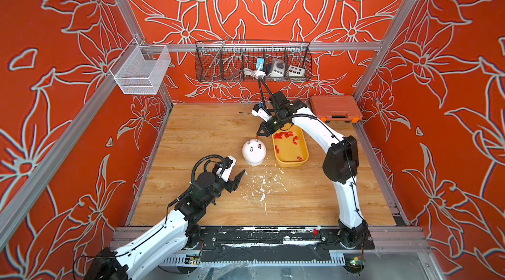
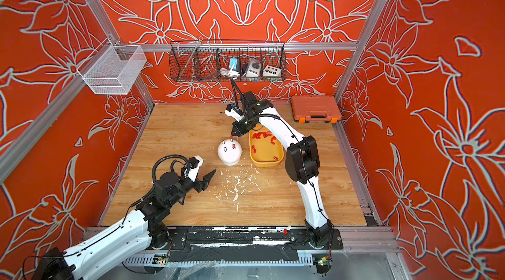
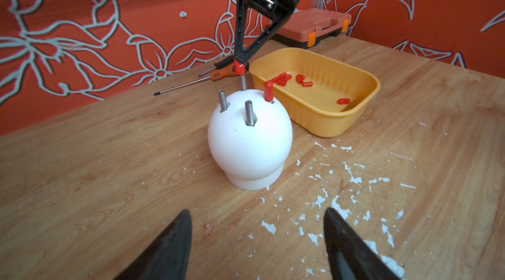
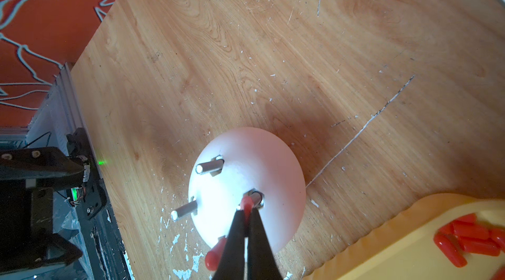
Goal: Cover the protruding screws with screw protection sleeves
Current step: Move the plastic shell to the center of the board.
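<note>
I counted four protruding screws on one white dome at the centre of the left wrist frame. Three were bare and one wore a fitted sleeve; all pointed upward, slightly splayed. My right gripper pinched a held sleeve, long axis vertical, right over the rear screw. Roughly a dozen loose sleeves lay in one yellow tray. My left gripper stood spread apart.

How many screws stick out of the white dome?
4. Two bare screws nearer the left gripper; one capped screw by the yellow tray; one under the right gripper's held sleeve.
</note>
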Robot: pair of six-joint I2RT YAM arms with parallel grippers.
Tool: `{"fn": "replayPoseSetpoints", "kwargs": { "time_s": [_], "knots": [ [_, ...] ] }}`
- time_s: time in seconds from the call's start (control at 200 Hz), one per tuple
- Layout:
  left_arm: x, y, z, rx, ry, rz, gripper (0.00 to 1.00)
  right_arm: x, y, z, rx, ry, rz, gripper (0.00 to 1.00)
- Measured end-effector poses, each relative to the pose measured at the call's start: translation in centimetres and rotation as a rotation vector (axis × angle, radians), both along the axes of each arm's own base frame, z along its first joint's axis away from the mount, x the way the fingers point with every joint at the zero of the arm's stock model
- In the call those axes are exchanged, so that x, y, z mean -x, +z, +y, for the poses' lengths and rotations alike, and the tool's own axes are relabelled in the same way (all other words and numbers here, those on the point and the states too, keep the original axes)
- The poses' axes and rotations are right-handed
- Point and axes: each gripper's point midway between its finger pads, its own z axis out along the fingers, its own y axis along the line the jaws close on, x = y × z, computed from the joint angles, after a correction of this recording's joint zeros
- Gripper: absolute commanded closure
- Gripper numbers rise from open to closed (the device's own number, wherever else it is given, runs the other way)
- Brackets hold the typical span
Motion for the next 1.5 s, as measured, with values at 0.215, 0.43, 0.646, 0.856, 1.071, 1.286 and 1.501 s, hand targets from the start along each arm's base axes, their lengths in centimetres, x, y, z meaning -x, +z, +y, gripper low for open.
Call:
{"fn": "replayPoseSetpoints", "kwargs": {
  "time_s": [0.215, 0.43, 0.646, 0.856, 1.071, 1.286, 1.501],
  "knots": [
    [0.1, 0.4, 0.0, 0.007, 0.000, -0.012, 0.26, -0.1, -0.1, 0.1, -0.002, 0.001, 0.000, 1.00],
    [0.1, 0.4, 0.0, 0.007, 0.000, -0.012, 0.25, -0.1, 0.0, 0.2, -0.011, 0.002, 0.003, 1.00],
    [0.1, 0.4, 0.0, 0.007, 0.000, -0.012, 0.25, -0.2, -0.1, 0.2, -0.005, -0.001, -0.003, 1.00],
    [0.1, 0.4, 0.0, 0.007, 0.000, -0.012, 0.25, -0.4, -0.4, 0.1, 0.020, -0.004, -0.024, 1.00],
    [0.1, 0.4, 0.0, 0.007, 0.000, -0.012, 0.25, -0.4, -0.6, 0.1, 0.040, 0.016, -0.055, 1.00],
    [0.1, 0.4, 0.0, 0.007, 0.000, -0.012, 0.25, 0.0, -0.6, 0.5, 0.044, 0.037, -0.065, 1.00],
    [0.1, 0.4, 0.0, 0.007, 0.000, -0.011, 0.25, 0.7, -0.6, 1.1, 0.039, 0.056, -0.059, 1.00]
  ]
}}
